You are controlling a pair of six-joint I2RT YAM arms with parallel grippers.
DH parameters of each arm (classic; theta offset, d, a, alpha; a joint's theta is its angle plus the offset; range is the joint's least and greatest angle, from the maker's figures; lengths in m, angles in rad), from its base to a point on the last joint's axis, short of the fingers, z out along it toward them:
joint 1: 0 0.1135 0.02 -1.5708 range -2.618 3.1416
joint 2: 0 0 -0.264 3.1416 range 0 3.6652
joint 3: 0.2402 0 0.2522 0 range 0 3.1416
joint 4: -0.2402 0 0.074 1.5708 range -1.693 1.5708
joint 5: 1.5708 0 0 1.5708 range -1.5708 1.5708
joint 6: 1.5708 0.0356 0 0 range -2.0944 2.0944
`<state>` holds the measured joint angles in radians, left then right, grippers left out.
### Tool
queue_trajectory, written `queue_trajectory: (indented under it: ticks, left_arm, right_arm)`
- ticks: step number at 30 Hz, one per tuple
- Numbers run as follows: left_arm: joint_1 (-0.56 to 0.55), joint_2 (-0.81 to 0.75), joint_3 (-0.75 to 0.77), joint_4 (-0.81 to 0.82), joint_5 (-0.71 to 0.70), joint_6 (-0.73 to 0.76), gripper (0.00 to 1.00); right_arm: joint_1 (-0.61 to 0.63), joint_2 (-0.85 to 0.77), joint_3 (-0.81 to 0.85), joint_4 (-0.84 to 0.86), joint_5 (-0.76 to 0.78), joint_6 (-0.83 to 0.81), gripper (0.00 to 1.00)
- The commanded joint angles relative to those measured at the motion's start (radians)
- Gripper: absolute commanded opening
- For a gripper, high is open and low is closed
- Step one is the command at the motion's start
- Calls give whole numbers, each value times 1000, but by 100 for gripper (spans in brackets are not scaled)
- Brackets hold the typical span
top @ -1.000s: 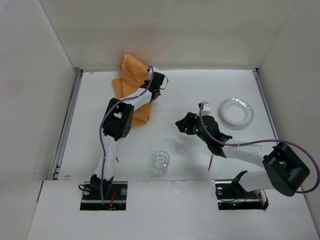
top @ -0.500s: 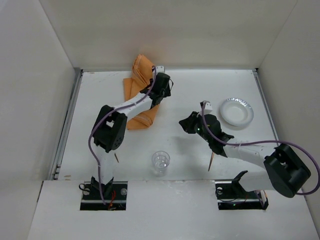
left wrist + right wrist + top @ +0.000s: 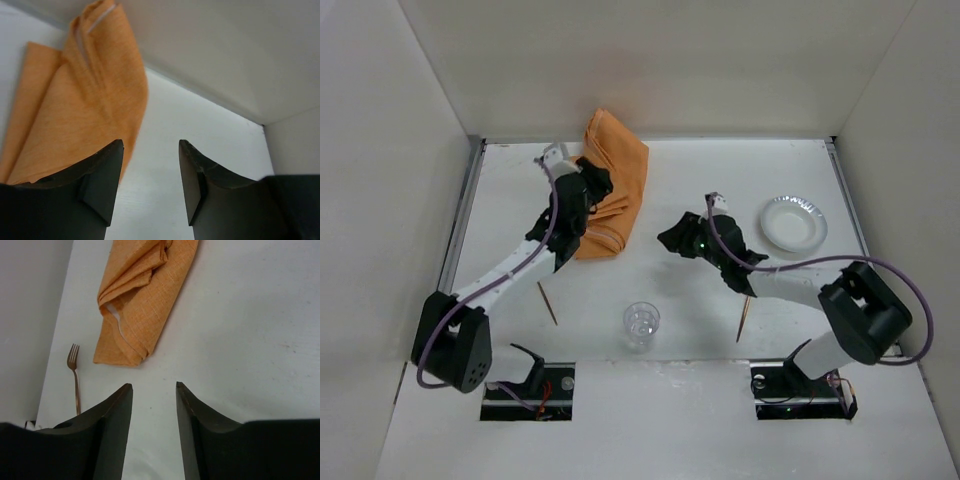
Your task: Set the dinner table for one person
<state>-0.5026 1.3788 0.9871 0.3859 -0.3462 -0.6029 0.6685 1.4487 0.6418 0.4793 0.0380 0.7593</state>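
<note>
The dinner table [image 3: 720, 180] is the white top that both arms work over. A crumpled orange cloth [image 3: 620, 170] lies at its back left, with its top edge leaning up the back wall. My left gripper [image 3: 598, 185] hovers over the cloth's left side, open and holding nothing. In the left wrist view the cloth [image 3: 75, 110] shows behind the left finger of that gripper [image 3: 150, 150]. My right gripper [image 3: 666, 240] is open and empty at mid-table. In its wrist view it [image 3: 154, 387] points at the cloth [image 3: 140, 305] and a fork [image 3: 75, 380].
A foil-rimmed white plate [image 3: 793, 222] sits at the right. A clear glass [image 3: 641, 325] stands near the front middle. The copper fork [image 3: 547, 302] lies front left and another copper utensil [image 3: 744, 318] front right. Metal rails edge both sides.
My left gripper opened and let go of the cloth, which now lies further right against the back wall. The left arm's elbow swung down to the left. The right gripper shifted slightly left.
</note>
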Motion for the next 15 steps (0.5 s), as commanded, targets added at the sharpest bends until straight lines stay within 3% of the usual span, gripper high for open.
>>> queue_trajectory:
  ticks: [1,5,9,15]
  left_arm:
    - [55,-85,-201,22,-72,-150,46]
    - [120,-173,-367,-56,-65,-201,51]
    - [164,-257,-491,-82,-25,-222,54]
    - [192,-310,-602,-71,41,-236,54]
  right_arm:
    - [-17,114,119,45,-23,78,50]
    - [-57,289,274,39,-79,112,58]
    - [-79,433,441,28,-142,127,56]
    - [-83,522,626,-73,-119,114,56]
